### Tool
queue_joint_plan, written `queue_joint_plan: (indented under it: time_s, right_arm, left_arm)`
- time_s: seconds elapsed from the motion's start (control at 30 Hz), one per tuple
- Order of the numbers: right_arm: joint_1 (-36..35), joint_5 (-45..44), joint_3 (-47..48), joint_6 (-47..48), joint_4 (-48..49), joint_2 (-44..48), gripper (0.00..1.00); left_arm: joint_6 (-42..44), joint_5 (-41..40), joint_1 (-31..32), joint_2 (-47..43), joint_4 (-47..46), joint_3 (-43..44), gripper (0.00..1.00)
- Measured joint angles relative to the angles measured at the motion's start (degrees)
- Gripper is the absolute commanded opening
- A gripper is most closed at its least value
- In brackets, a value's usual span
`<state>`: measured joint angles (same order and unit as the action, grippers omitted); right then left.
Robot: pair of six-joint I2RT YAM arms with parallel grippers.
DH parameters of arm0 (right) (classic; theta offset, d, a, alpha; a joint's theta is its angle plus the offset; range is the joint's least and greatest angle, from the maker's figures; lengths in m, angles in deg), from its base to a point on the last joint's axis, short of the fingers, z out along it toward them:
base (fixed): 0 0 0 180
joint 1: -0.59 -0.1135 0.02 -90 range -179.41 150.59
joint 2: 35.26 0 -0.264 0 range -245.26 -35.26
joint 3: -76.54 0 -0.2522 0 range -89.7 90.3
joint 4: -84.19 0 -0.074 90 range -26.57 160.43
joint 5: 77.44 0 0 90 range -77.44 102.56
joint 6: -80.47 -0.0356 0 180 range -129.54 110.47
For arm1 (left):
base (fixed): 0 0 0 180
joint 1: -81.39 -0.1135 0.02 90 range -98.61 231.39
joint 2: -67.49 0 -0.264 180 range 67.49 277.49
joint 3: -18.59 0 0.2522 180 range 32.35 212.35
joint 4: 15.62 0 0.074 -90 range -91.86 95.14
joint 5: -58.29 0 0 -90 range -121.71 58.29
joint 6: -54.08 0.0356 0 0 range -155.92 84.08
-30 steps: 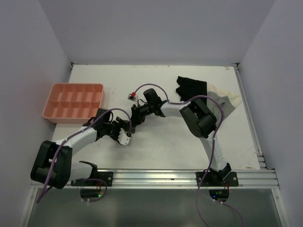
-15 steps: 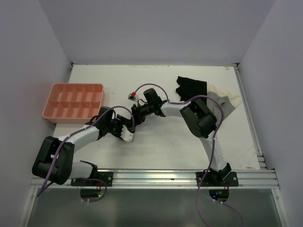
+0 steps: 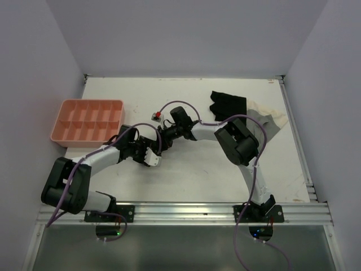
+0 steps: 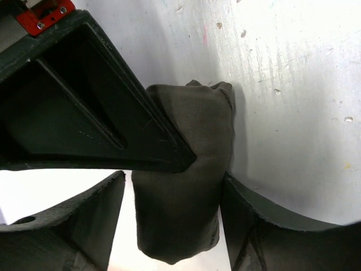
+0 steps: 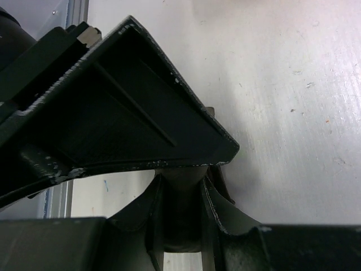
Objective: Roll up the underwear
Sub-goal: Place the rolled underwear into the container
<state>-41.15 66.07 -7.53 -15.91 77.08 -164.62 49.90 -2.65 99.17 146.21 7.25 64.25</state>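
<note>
Left of centre on the white tabletop (image 3: 197,169) in the overhead view: two arms tip to tip, with the garment hidden under them from above.

Centre of the left wrist view: the underwear (image 4: 186,169), dark brown, lying on the tabletop as a fat roll. Straddled there by the left gripper (image 4: 174,186), spread wide. Touching the finger at lower right, with a bright sliver of gap beside the finger at lower left, so no clamp. Crossed from the upper left by a black finger of the other arm.

Bottom centre of the right wrist view: the right gripper (image 5: 181,192), nearly closed, pinching a fold of the same dark fabric against both fingers.

At the left edge of the overhead view, a pink compartment tray (image 3: 93,101). At upper right, a black garment (image 3: 228,104) against a grey-and-cream garment (image 3: 271,121).
</note>
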Motion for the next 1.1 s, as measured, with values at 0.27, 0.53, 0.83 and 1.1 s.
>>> queue_joint_plan:
  time_s: [0.27,0.53,0.83,1.1]
  right_arm:
    - [0.0,0.0,-0.3,0.1,0.3,0.1,0.00]
    - [0.0,-0.3,-1.8,-1.6,3.1,0.6,0.29]
    - [4.2,-3.7,-14.8,-13.5,13.5,7.1,0.50]
    - [14.9,-15.4,-22.7,-17.9,6.4,18.5,0.53]
  left_arm:
    - [-0.9,0.1,0.0,4.8,8.4,5.9,0.38]
    - [-0.2,-0.6,0.2,6.4,12.2,8.3,0.00]
    - [-4.4,-0.2,2.1,9.1,14.5,11.2,0.00]
    - [-14.6,-1.6,2.3,7.2,13.8,9.5,0.00]
